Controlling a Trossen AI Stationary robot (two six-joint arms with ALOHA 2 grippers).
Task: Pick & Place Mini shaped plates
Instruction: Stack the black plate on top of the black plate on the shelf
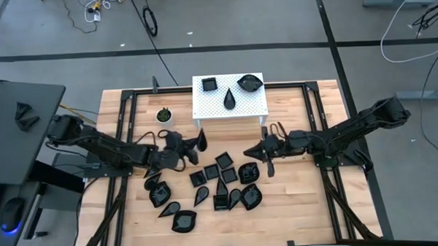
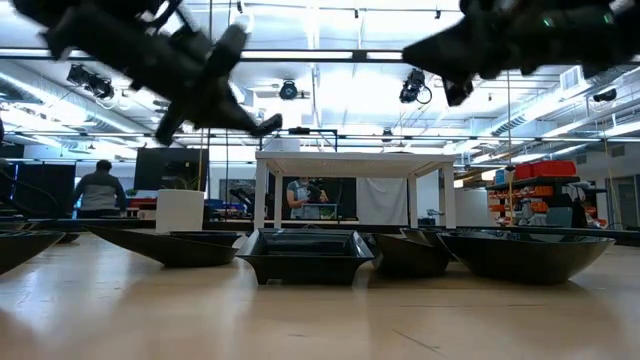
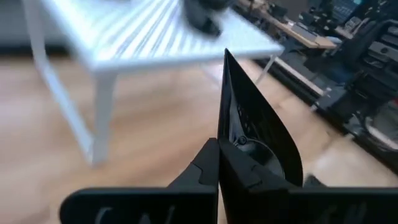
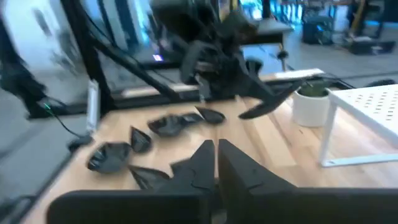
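Overhead, the wooden surface (image 1: 295,215) fills the lower middle of the frame, with a white perforated stand (image 1: 230,101) at top centre carrying three black plates (image 1: 228,99). A small potted plant (image 1: 164,115) sits left of the stand. More mini shaped plates (image 1: 215,189) lie scattered below centre. The left gripper (image 1: 198,143), left of centre, has its fingers clamped on a teardrop-shaped plate (image 1: 202,142) held off the wood. The right gripper (image 1: 268,164) hangs right of centre above the scatter; its fingers look nearly together, empty.

From table height, the held plate (image 2: 262,125) shows at upper left, raised, with dishes (image 2: 305,252) lined along the middle.

Through the left wrist camera, the pinched plate (image 3: 258,134) stands edge-on at centre, the stand behind it.

The right wrist camera shows its own fingers (image 4: 239,171) close together at bottom centre, possibly touching; blur hides it.
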